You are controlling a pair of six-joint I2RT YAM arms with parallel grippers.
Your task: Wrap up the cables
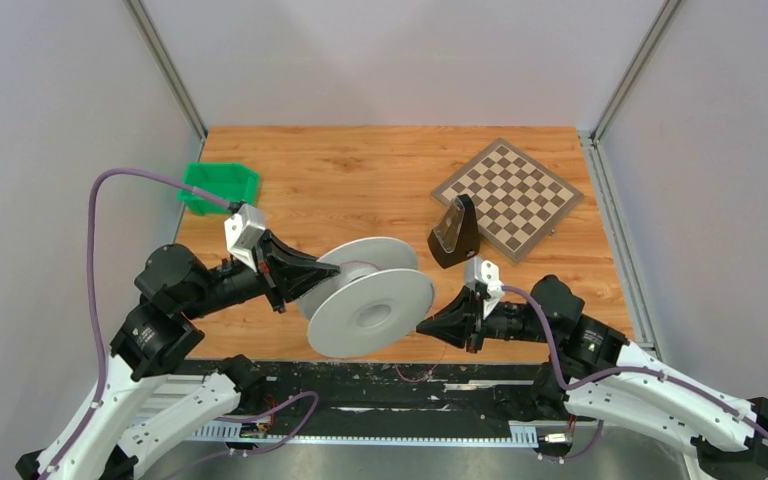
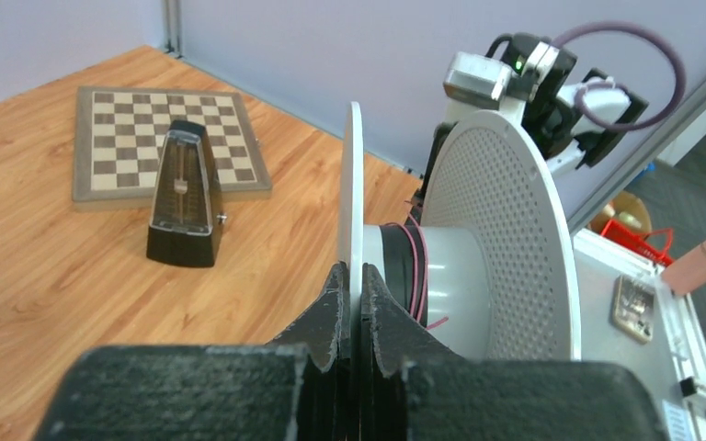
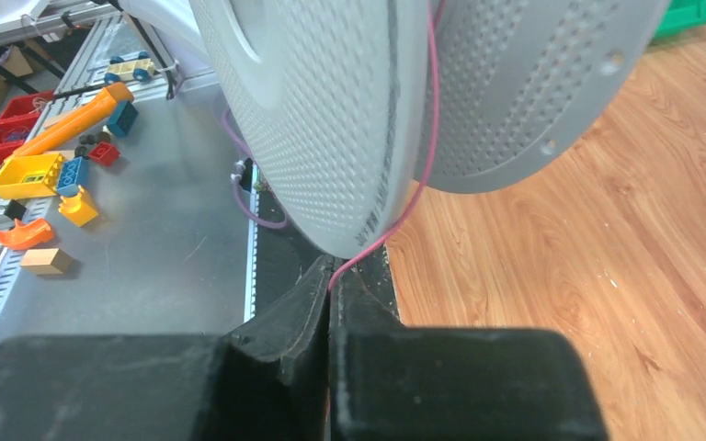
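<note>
A grey plastic spool (image 1: 370,297) is held above the table's near edge. My left gripper (image 1: 332,268) is shut on the far flange of the spool (image 2: 352,193), fingers either side of it. A thin reddish-brown cable (image 2: 416,266) is wound a few turns on the spool's core. My right gripper (image 1: 422,327) is shut on the cable (image 3: 423,175), which runs from between the flanges down over the near flange's rim into the closed fingers (image 3: 335,287). A loop of the cable lies at the table's front edge (image 1: 415,376).
A black metronome (image 1: 454,234) stands just behind the spool, a chessboard (image 1: 508,196) beyond it at the back right. A green bin (image 1: 221,186) sits at the back left. Toy bricks (image 3: 51,175) lie on the metal surface off the table's front.
</note>
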